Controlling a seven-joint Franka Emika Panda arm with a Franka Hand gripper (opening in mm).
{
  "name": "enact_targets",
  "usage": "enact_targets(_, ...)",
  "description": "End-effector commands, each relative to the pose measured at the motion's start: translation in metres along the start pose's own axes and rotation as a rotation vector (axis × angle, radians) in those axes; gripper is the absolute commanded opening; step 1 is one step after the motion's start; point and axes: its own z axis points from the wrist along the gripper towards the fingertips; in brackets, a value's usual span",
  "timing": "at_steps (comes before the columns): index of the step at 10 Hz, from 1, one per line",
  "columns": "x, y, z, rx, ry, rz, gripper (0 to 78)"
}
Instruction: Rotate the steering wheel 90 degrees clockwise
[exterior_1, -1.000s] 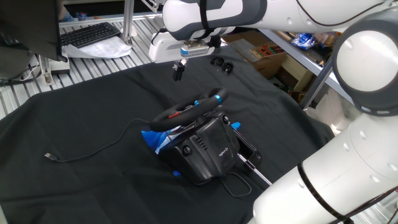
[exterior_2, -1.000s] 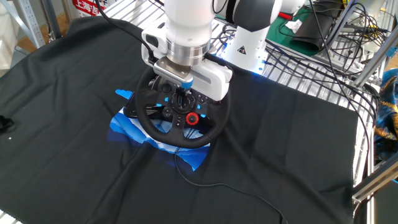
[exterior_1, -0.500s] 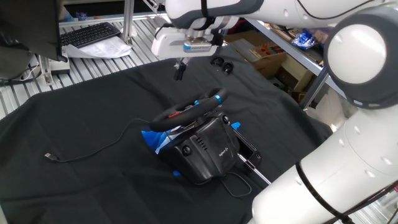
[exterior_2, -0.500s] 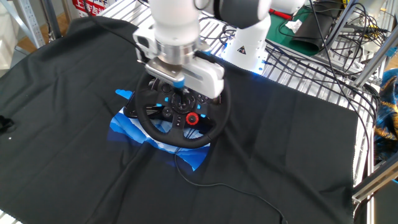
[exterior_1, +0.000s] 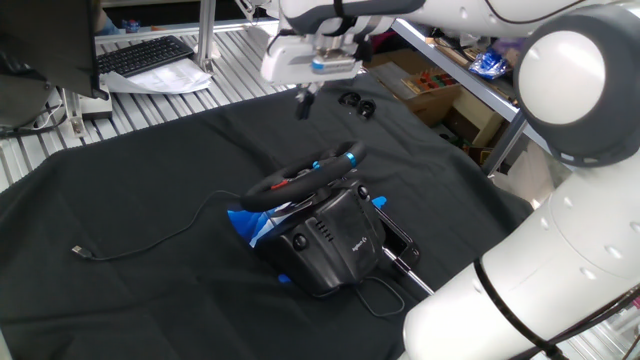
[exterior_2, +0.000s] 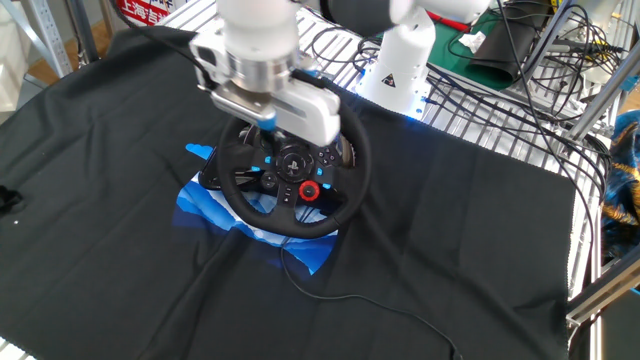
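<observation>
The steering wheel (exterior_1: 298, 177) is a black round rim with a blue stripe, tilted on its bulky black base (exterior_1: 335, 238). In the other fixed view its rim (exterior_2: 288, 224) faces the camera, and red and blue buttons show on the hub. My gripper (exterior_1: 304, 104) hangs in the air above and behind the wheel, well clear of the rim. Its dark fingers sit close together with nothing between them. In the other fixed view the white hand (exterior_2: 266, 92) covers the wheel's top edge and hides most of the fingers.
A black cloth (exterior_1: 140, 180) covers the table. Blue sheeting (exterior_2: 205, 205) lies under the base. A thin cable (exterior_1: 150, 235) trails left. Two small black objects sit at the far side. A keyboard (exterior_1: 145, 55) and metal racks border the table.
My gripper has drifted sideways along the wheel's far side, still shut. The wheel itself has not turned or shifted.
</observation>
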Motion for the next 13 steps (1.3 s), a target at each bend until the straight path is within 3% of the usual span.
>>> enact_targets(1,0.0,-0.019,-0.016,0.043,0.004,-0.014,0.0)
enact_targets(4,-0.004,-0.033,-0.016,0.041,-0.002,0.005,0.0)
enact_targets(11,-0.004,-0.034,-0.016,0.027,-0.001,0.055,0.0)
enact_targets(13,-0.004,-0.034,-0.016,0.036,-0.002,0.06,0.0)
